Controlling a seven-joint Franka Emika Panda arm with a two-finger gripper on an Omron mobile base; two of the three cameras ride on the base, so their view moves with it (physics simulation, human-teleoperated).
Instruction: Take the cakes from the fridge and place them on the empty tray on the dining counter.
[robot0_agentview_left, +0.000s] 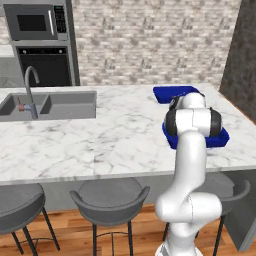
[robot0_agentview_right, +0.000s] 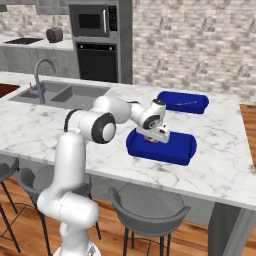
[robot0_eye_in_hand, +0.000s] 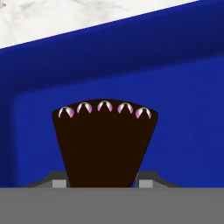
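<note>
The gripper (robot0_agentview_right: 151, 140) is down inside the near tray (robot0_agentview_right: 175, 148) on the counter (robot0_agentview_right: 220, 165), fingers (robot0_eye_in_hand: 146, 180) pinching a cake (robot0_eye_in_hand: 104, 144) by its narrow end. The wedge sits low over the tray floor, well short of the tray's far wall.

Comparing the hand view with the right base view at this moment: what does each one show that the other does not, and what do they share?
Hand view alone: a dark-brown cake wedge with pinkish dots along its wide edge, set between the two fingertips over the blue floor of the tray; the jaws stand on either side of it, seemingly gripping.

Right base view alone: the white arm reaching over the counter, the gripper low over the near tray, a second blue tray behind it, the sink, tap and stools.

Both: the near blue tray on the marble dining counter.
</note>
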